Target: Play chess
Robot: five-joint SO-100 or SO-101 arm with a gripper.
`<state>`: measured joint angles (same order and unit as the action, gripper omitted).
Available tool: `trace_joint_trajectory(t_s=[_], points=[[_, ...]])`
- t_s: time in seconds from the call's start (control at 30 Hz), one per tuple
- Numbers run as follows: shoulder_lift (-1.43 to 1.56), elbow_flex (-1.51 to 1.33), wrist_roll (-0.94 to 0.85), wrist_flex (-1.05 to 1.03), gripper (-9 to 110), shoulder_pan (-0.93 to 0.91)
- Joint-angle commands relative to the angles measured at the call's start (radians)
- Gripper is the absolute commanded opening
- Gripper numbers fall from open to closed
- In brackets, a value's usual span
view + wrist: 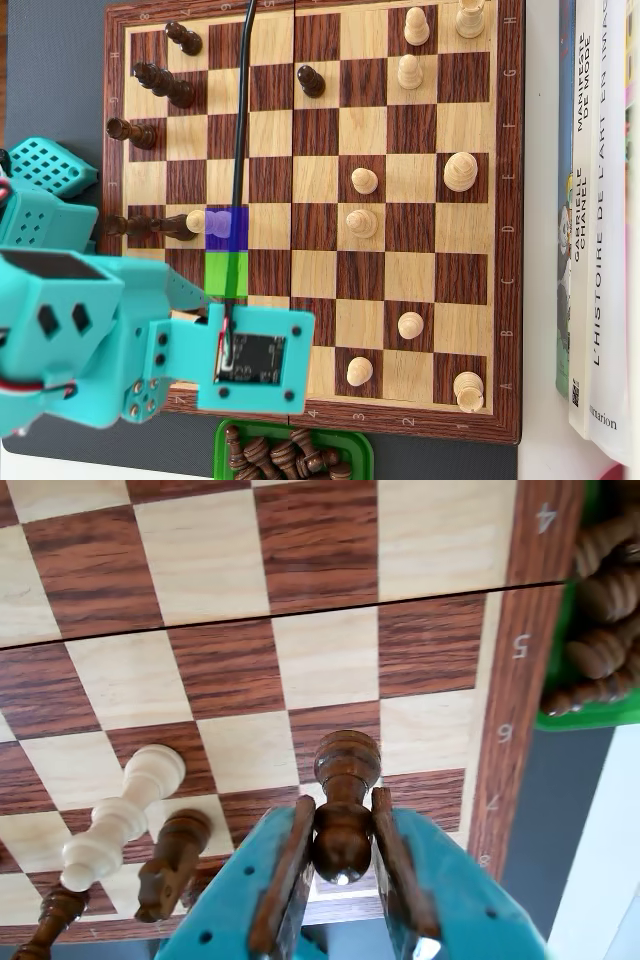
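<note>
— Where does the chessboard (330, 200) sit?
— On the tabletop (50, 90), books (600, 200) off its right edge in the overhead view.
— And the tray (290, 452) of pieces?
— Just beyond the board's near edge, close to the middle of that edge.

One chessboard (515, 250), ten light pieces (460, 170), one green tray (366, 455) of dark pieces (270, 455), one blue square (226, 228), one green square (226, 273).
</note>
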<state>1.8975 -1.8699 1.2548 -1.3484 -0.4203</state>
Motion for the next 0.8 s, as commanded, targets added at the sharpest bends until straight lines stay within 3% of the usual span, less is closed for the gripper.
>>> trace_joint_trajectory(t_s=[0.0, 0.77], points=[[0.018, 0.095, -0.040, -0.005, 7, -0.052], [-0.528, 0.529, -0.229, -0.003, 7, -0.249]])
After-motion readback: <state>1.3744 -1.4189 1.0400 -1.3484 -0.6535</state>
